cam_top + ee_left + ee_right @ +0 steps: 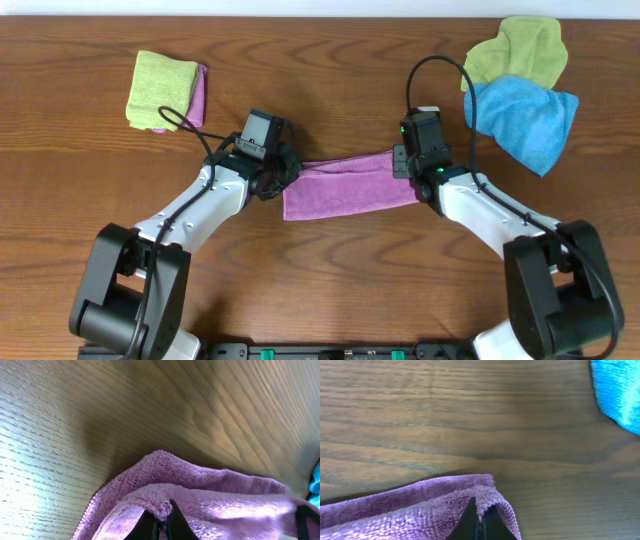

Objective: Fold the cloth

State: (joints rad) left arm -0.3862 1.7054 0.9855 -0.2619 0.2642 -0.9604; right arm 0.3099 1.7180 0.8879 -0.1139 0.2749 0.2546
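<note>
Mid-fold. Purple cloth (350, 186) lies as a doubled strip at table centre. Left gripper (281, 178) is pinched tight on its left end, right gripper (404, 164) likewise on its right end. Next, probably: open both grippers and let go of the ends. Wood-grain table (330, 80); folded green-pink stack (165, 90) far left, green cloth (520, 50) and blue cloth (525, 115) far right.

Dark wood-grain table (330, 60), pale strip (300, 8) behind

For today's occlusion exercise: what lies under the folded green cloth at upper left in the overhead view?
A pink cloth shows along the right edge of the folded green cloth. Its full extent is covered, so anything else beneath cannot be seen.
</note>
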